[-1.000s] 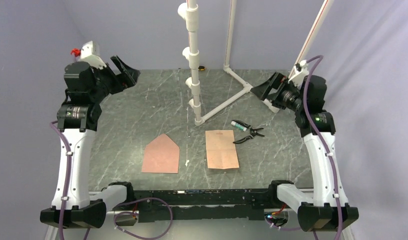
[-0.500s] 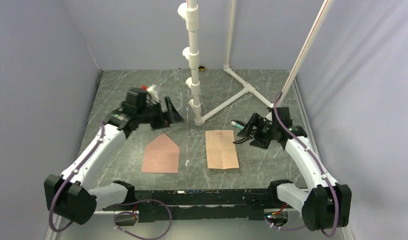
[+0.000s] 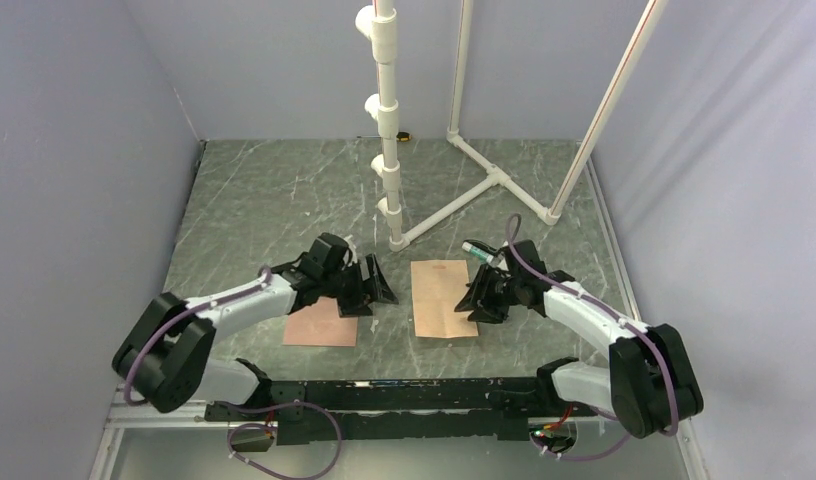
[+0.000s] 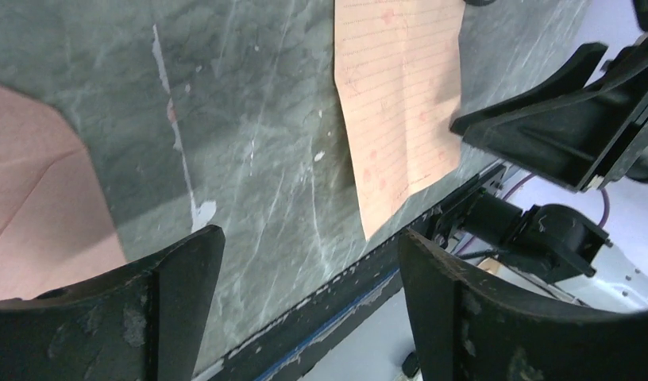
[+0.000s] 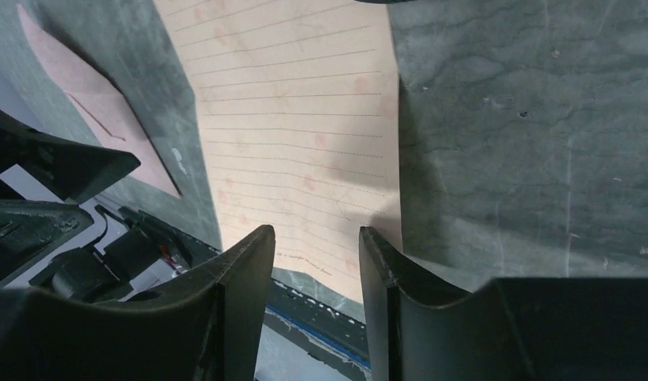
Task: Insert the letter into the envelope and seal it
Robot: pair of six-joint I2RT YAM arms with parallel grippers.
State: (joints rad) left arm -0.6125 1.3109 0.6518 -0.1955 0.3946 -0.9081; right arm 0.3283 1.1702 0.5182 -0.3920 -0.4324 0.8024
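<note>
Lower centre of the overhead view, on the grey marbled table [image 3: 254, 200]: a tally of what lies there and what I hold.

1. The letter [image 3: 444, 298]: a tan lined sheet lying flat, just right of the frame's centre. It is not lifted and not yet in anything.
2. The envelope [image 3: 319, 328]: pinkish, flat, to the left of the letter with a strip of bare table between them. My left arm hides its pointed flap from above.
3. My right gripper [image 5: 317, 278]: low over the letter's right-hand edge as seen from above. The jaws are partly apart, the sheet shows through the narrow gap, and nothing is pinched.
4. My left gripper [image 4: 305, 294]: low over the bare strip by the envelope's right edge. The jaws are spread wide and hold nothing. Its wrist view shows the envelope at far left and the letter at upper right.
5. Sundries: small cutters [image 3: 477, 248] just beyond my right wrist and a white pipe stand [image 3: 387, 150] at upper centre. Neither is wanted.

Step in hand, as I judge it: approach and first grasp of the letter, with the envelope waiting to be steadied or opened.

Next move calls for: getting one right finger under the thin edge of a sheet lying flush on the table, then closing without creasing it. My left jaws would need to take the letter's left edge.
</note>
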